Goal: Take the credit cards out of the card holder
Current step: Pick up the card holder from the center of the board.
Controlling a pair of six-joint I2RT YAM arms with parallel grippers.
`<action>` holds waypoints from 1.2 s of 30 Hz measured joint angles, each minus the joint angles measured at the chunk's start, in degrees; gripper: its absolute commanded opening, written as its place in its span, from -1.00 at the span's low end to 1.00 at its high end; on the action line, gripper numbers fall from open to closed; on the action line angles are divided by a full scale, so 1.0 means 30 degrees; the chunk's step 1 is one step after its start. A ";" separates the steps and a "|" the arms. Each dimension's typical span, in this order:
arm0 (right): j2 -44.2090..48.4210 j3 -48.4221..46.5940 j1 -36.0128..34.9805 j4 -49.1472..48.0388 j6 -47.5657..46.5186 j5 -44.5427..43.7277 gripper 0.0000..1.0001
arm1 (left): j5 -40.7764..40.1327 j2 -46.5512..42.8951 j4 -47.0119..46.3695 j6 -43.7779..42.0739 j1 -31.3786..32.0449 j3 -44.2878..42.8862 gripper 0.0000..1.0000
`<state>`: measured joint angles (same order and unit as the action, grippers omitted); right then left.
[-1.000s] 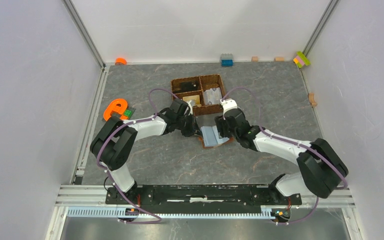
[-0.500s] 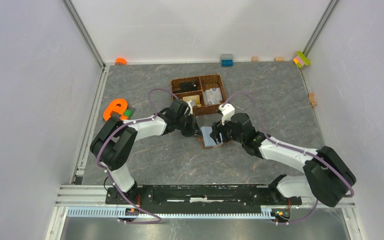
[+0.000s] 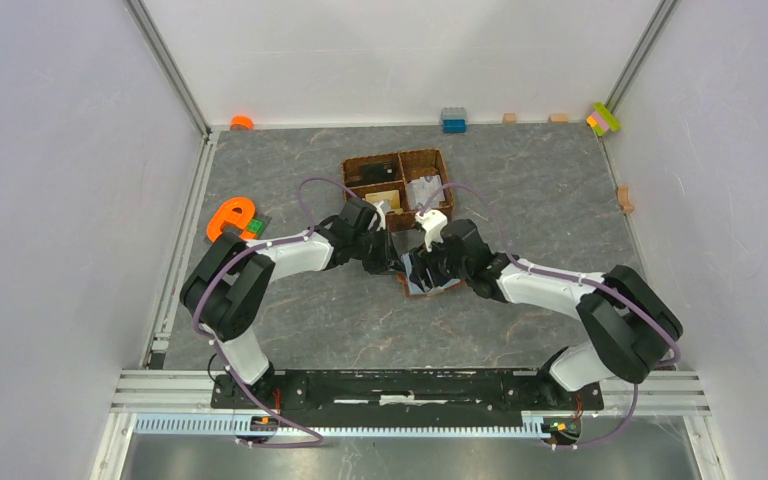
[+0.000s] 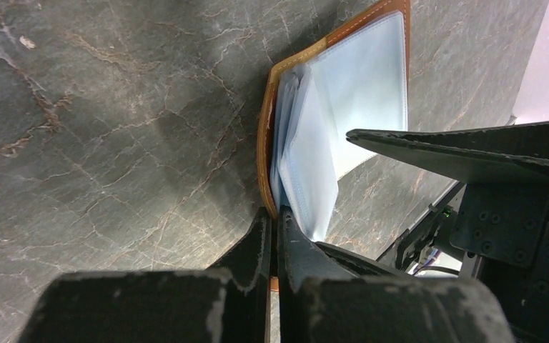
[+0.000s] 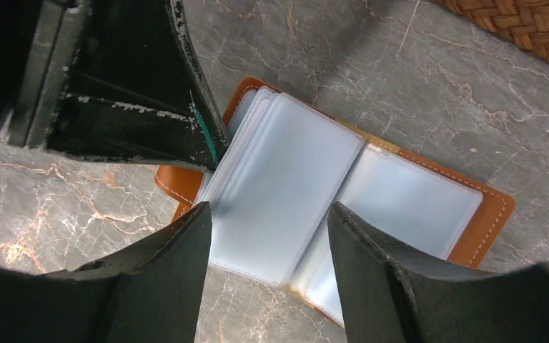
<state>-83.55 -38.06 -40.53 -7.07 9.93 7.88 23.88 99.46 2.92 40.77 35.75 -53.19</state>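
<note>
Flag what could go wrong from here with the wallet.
1. The left tool is shut on just the brown edge of the wallet; a tug could slip it free or drag the wallet.
2. The open right tool hangs over loose plastic sleeves where no card clearly shows; it may pinch a sleeve instead.
3. Both tools sit close together and might collide.

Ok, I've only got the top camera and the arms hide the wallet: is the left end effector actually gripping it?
Observer: Yes. The left wrist view shows the left end effector shut on the card holder's brown cover edge.
Operator: And the right one?
Observer: The right end effector is open, poised over the fanned plastic sleeves.
Operator: Any card showing?
Observer: None visible in the plastic sleeves facing the right wrist camera.
</note>
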 measured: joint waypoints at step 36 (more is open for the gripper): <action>0.0051 -0.1515 -0.0321 0.2623 0.0685 -0.5821 0.52 | 0.0044 0.0000 -0.0080 -0.0007 -0.0015 -0.0036 -0.96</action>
<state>-83.40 -42.61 -41.50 0.80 11.99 -9.58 24.01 99.46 2.68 40.75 35.70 -53.30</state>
